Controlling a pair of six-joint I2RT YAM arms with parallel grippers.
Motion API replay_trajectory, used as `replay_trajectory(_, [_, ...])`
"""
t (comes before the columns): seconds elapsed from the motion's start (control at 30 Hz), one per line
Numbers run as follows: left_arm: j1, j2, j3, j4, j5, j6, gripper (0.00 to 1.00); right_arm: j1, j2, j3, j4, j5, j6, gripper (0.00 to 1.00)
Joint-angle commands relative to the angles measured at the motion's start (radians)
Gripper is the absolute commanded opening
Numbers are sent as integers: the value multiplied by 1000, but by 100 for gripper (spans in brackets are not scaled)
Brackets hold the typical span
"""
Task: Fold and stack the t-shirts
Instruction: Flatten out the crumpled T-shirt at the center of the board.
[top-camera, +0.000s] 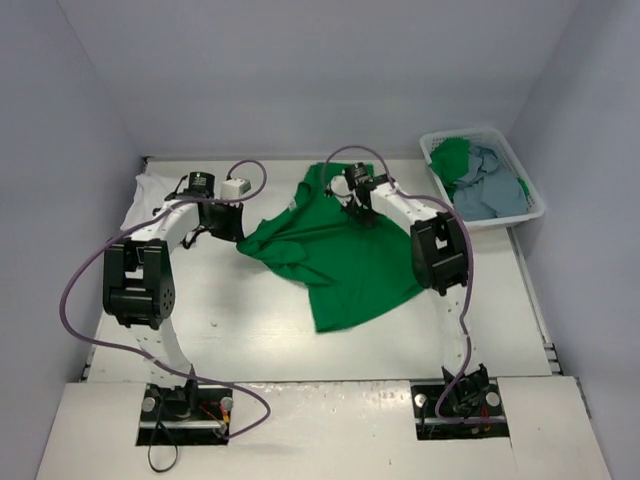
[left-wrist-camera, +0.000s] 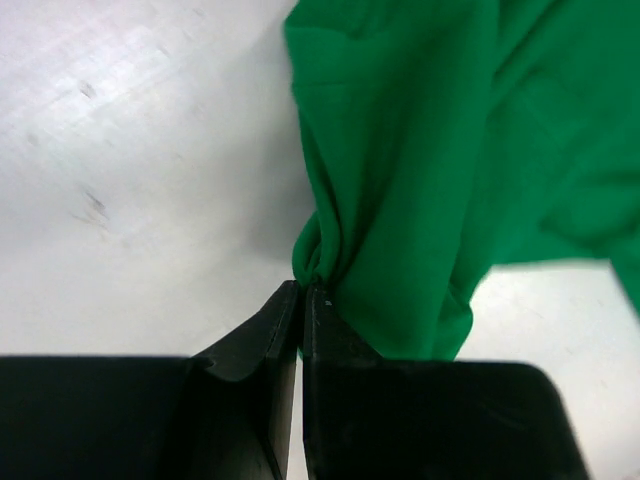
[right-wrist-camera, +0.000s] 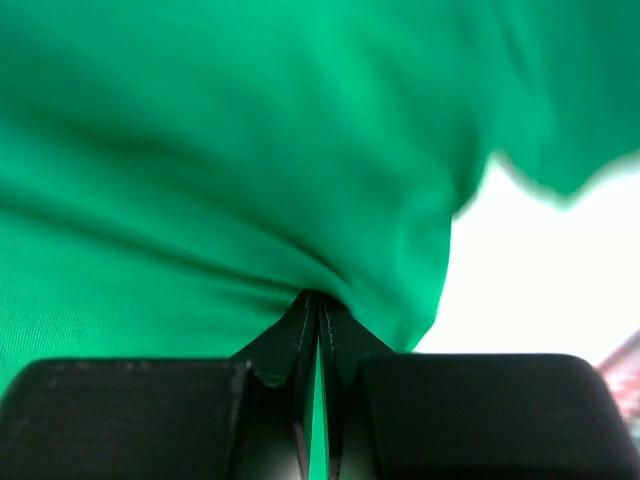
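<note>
spread t-shirt (top-camera: 350, 270): plain bright green
basket (top-camera: 462, 133), two o'clock: white, slotted
t-shirt in basket (top-camera: 495, 190): dusty blue-grey
cables (top-camera: 64, 288): purple
table (top-camera: 240, 310): white

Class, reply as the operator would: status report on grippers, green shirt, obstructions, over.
Left gripper shut on green t-shirt, right gripper shut on it too. Shirt crumpled on table, unfolded. Nothing in the way; basket stands off right.

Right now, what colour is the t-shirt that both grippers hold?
The t-shirt is bright green, clearest in the top external view.
</note>
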Motion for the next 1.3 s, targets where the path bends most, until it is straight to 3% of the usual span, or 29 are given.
replay_trajectory(0.0, [19, -122, -36, -62, 56, 4, 0, -49, 191, 87, -2, 108, -8, 7])
replay_trajectory(0.17, [19, -173, -105, -146, 153, 1, 0, -65, 178, 177, -2, 101, 98, 26])
replay_trajectory(0.3, [19, -195, -137, -160, 217, -3, 0, -68, 38, 101, 2, -14, 144, 36])
replay_trajectory(0.6, [17, -170, -90, -148, 205, -22, 0, -51, -437, -211, -1, -117, 230, 41])
replay_trajectory(0.77, [17, -156, -74, -145, 167, -14, 0, 99, -694, -494, -19, -147, 241, 48])
replay_trajectory(0.83, [17, -138, -73, -148, 159, -11, 0, 147, -726, -564, -24, -190, 270, 48])
replay_trajectory(0.87, [17, -121, -65, -151, 139, -2, 0, 179, -749, -638, -33, -332, 274, 47])
replay_trajectory(1.0, [19, -97, -48, -142, 102, -2, 0, 196, -733, -697, -36, -478, 241, 48])
replay_trajectory(1.27, [17, -78, 24, -143, 76, -17, 0, 228, -568, -711, -28, -525, 152, 49])
